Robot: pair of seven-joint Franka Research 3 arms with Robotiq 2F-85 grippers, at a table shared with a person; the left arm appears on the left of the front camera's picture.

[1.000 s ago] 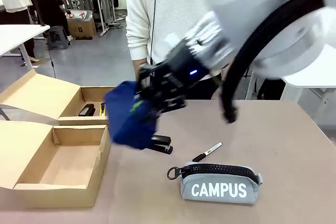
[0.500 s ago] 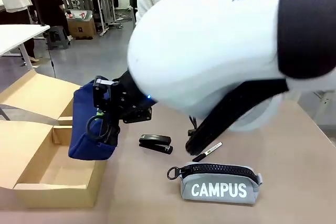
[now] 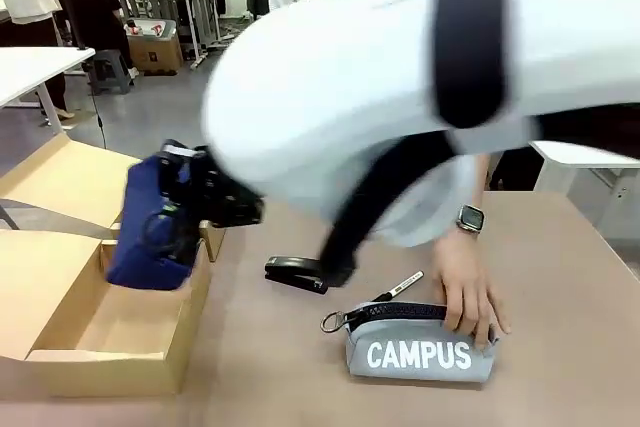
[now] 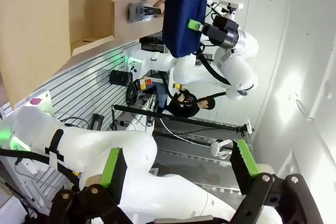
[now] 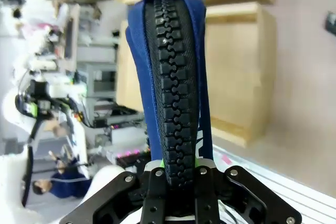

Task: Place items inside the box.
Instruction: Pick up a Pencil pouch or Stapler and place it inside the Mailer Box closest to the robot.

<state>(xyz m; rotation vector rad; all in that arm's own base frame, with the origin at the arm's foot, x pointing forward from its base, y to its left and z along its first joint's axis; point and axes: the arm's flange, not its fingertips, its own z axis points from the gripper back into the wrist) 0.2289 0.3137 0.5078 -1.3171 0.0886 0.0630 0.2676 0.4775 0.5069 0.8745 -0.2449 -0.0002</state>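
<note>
Table (image 3: 560, 277) shows you two pouches: navy pouch (image 3: 135, 237) pinched by right gripper (image 3: 190, 215) over cardboard box (image 3: 60, 357), grey pouch (image 3: 420, 355) under person's hand (image 3: 468, 292); one stapler (image 3: 292, 273), one marker (image 3: 400, 285), partly behind right arm (image 3: 400, 77); left gripper (image 4: 178, 169) spread.

White right arm (image 3: 330, 107) w/ black band (image 3: 470, 42) & cable (image 3: 375, 192); blk left gripper (image 4: 177, 163), green pads (image 4: 112, 167).

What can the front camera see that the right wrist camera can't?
Front camera's extras: the grey CAMPUS pouch with a person's hand on it, plus a marker on the table. Right wrist camera's extra: the chunky black zipper up close, pinched in the right tool. Both see the navy pouch held over the open cardboard box.
</note>
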